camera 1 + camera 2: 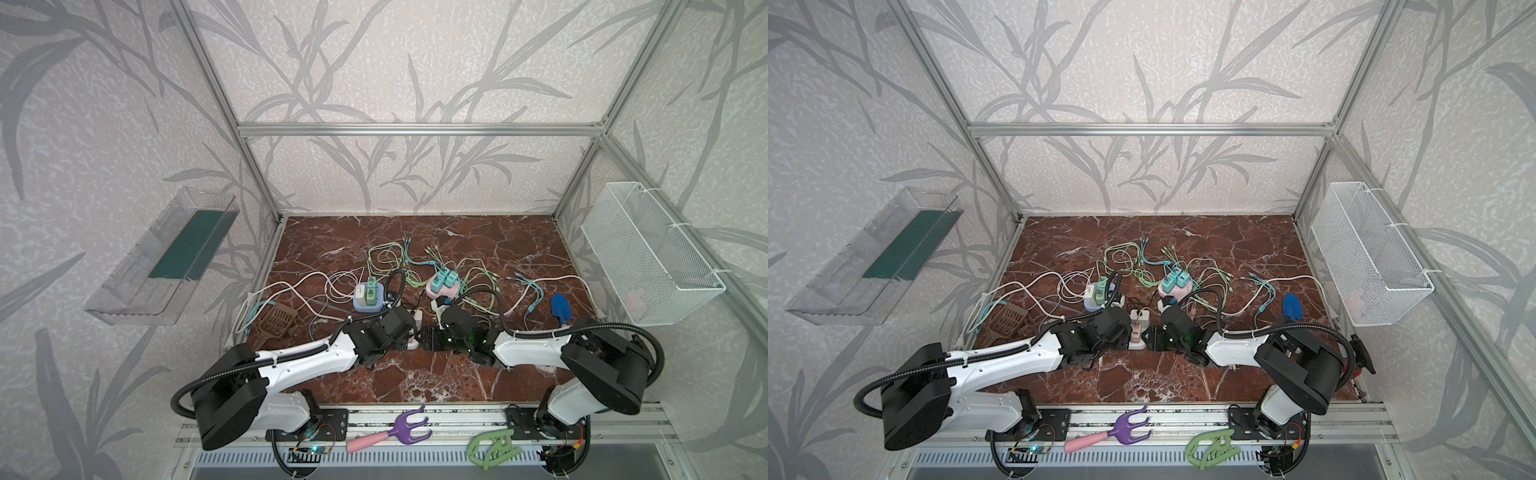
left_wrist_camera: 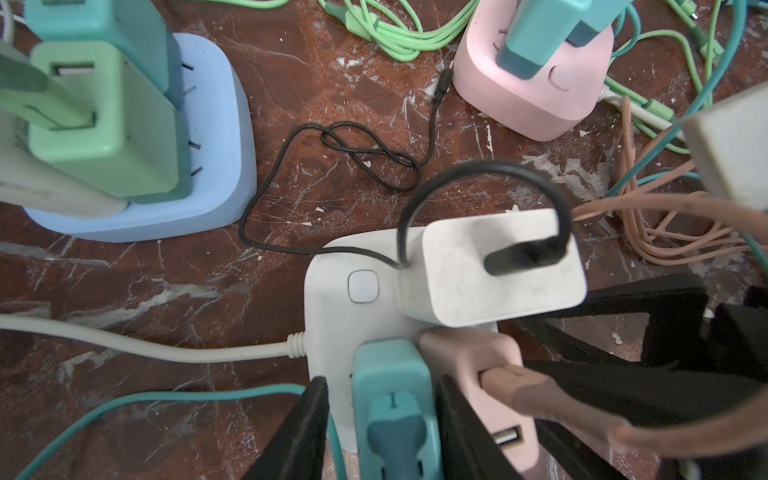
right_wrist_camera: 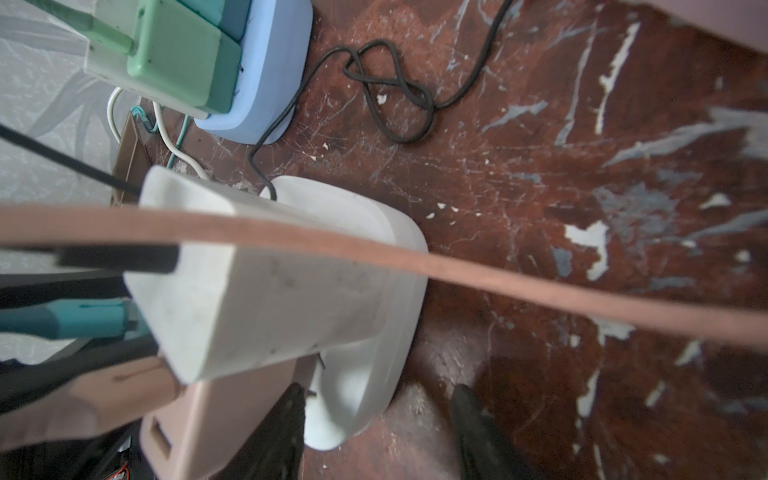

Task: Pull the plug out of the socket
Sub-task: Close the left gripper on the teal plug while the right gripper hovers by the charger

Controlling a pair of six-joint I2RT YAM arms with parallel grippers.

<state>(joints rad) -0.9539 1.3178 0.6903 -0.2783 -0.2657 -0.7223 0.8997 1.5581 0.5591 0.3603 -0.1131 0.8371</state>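
Straddling the teal plug [image 2: 390, 374], left fingers [image 2: 303, 432] stand apart; pink plug [image 2: 469, 353] crowds alongside; right fingers [image 3: 473, 428] spread beside white socket [image 3: 390, 316]

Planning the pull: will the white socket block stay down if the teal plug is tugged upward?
Probably lifts or tips: the white socket block looks light, top-heavy under its white charger. Its thick grey cord looks stiff, may twist it. The teal plug looks rigid.

top views: high, looking down over whole table [image 1: 415, 374] | wrist views: close, both share white socket [image 2: 328, 324]
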